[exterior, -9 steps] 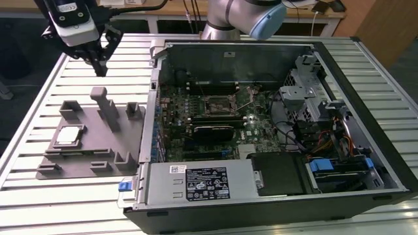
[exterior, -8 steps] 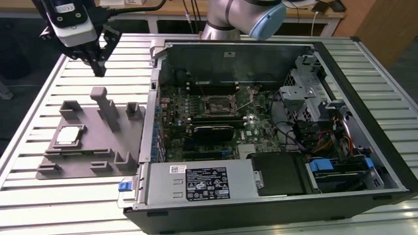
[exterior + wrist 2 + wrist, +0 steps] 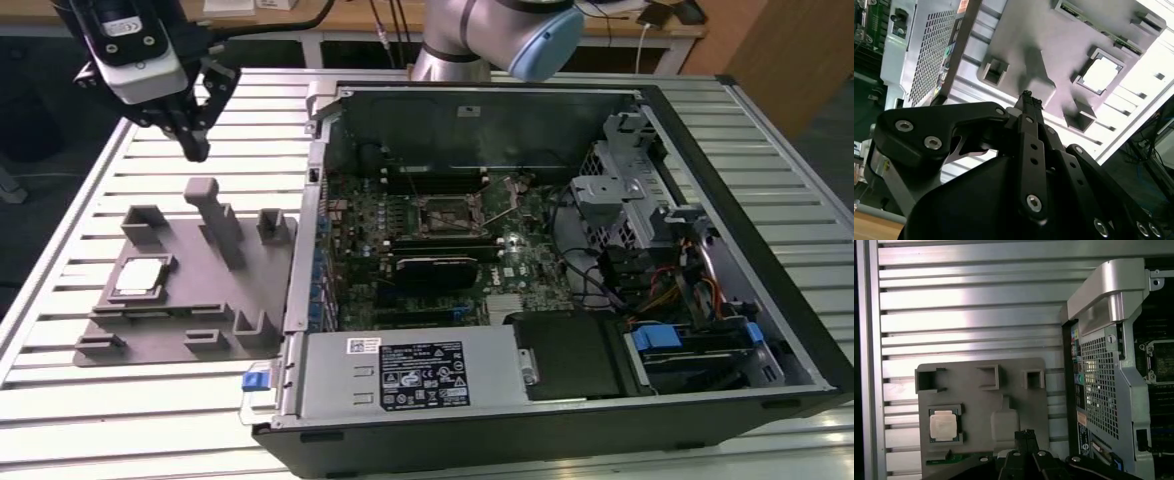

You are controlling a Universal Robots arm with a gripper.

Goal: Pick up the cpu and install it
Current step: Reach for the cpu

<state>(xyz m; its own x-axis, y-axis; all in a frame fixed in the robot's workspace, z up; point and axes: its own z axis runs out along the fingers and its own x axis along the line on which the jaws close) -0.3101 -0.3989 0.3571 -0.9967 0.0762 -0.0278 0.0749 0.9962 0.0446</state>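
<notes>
The cpu (image 3: 140,278), a small square chip with a silver top and pale rim, lies flat in a recess of the grey fixture plate (image 3: 174,320) on the exterior view's left. Both wrist views show it too, as a bright square, cpu (image 3: 1101,75) and cpu (image 3: 944,424). My gripper (image 3: 198,150) hangs well above the table, over the plate near its tall post and apart from the chip. Its fingertips (image 3: 1028,98) meet in a point with nothing between them. The black-framed socket (image 3: 447,213) sits on the motherboard inside the open case.
The open computer case (image 3: 694,250) lies on a slatted metal table (image 3: 801,130), with cables and a drive cage on the exterior view's right. Upright grey posts (image 3: 220,220) rise from the fixture plate beside the cpu. The case's metal wall (image 3: 1104,340) stands next to the plate.
</notes>
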